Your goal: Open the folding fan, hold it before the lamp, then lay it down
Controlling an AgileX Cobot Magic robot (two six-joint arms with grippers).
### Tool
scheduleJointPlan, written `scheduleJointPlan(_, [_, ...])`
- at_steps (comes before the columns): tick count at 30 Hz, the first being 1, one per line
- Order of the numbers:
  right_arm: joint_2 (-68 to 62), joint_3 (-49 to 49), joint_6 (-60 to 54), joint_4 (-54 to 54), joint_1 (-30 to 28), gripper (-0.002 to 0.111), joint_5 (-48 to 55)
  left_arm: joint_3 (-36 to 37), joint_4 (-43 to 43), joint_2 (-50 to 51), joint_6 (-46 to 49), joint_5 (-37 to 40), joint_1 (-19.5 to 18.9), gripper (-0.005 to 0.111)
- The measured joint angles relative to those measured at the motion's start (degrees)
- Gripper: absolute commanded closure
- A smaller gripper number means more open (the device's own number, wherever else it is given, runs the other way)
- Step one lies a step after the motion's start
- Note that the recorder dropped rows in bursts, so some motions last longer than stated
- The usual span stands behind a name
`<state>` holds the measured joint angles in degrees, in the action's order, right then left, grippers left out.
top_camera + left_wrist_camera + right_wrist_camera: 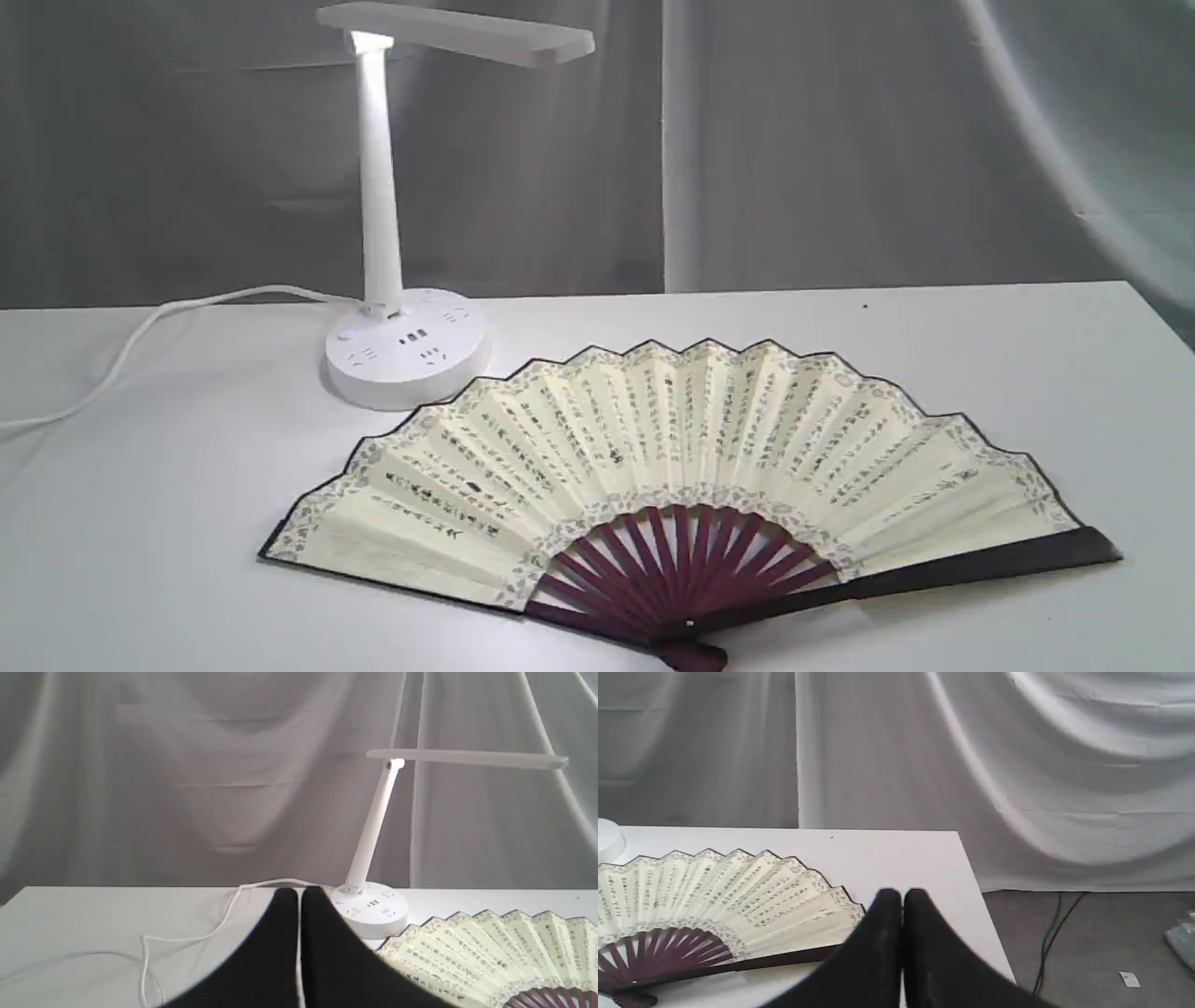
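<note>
Since the folding fan [691, 448] already lies spread flat near the lamp [378, 187], the left gripper [299, 892] and right gripper [902, 893] hang empty, pinched fully closed.

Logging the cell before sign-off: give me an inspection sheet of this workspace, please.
Surface: white table, plain.
Job's things: folding fan spread open, lying flat; lamp upright behind it.
Clutter: nothing seen on the table.
Grippers: left gripper shut, empty; right gripper shut, empty.
Cables: white cord trails from the lamp's base across the table; dark cables on the floor.
Surroundings: grey draped cloth behind.
</note>
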<state>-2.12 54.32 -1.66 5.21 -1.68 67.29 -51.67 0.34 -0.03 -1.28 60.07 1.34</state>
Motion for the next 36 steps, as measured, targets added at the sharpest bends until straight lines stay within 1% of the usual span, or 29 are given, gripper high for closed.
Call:
scheduleJointPlan(5, [2.14,-3.51,-0.48,1.79,0.00,0.108,2.10,3.35,0.00,0.00,0.00,-1.67,0.00,0.107])
scheduleJointPlan(9, [2.15,-7.75,-1.13,1.68,0.00,0.108,0.46,8.15,-0.34,0.00,-0.10,-9.66,0.00,0.107])
scheduleJointPlan(12, [2.15,-11.99,-1.13,0.73,0.00,0.108,-4.98,12.62,-1.02,0.10,-0.10,-15.29,0.00,0.107])
scheduleJointPlan(14, [2.04,-15.10,-1.02,0.07,0.00,0.108,-9.24,16.88,-1.10,0.15,-0.10,-19.53,0.00,0.107])
scheduleJointPlan(19, [2.04,-22.39,0.04,-1.83,0.00,0.108,-19.11,25.72,-1.10,0.23,-0.10,-24.70,0.00,0.107])
scheduleJointPlan(22, [1.94,-27.40,0.14,-1.97,0.00,0.108,-27.10,29.92,-1.10,0.28,-0.10,-26.58,0.00,0.107])
scheduleJointPlan(24, [1.94,-30.73,0.17,-1.83,0.00,0.108,-32.24,31.95,-1.10,0.28,-0.10,-28.27,0.00,0.107])
scheduleJointPlan(27, [1.94,-36.24,0.28,-1.83,0.00,0.108,-39.66,34.35,-1.10,0.17,-0.10,-33.45,0.00,0.107])
scheduleJointPlan(33, [1.94,-44.20,0.42,-2.06,0.00,0.108,-49.35,39.20,-1.25,0.17,-0.10,-44.05,0.00,0.107])
scheduleJointPlan(36, [1.87,-48.53,0.42,-2.95,0.00,0.108,-54.25,43.23,-1.39,0.17,-0.10,-49.63,0.00,0.107])
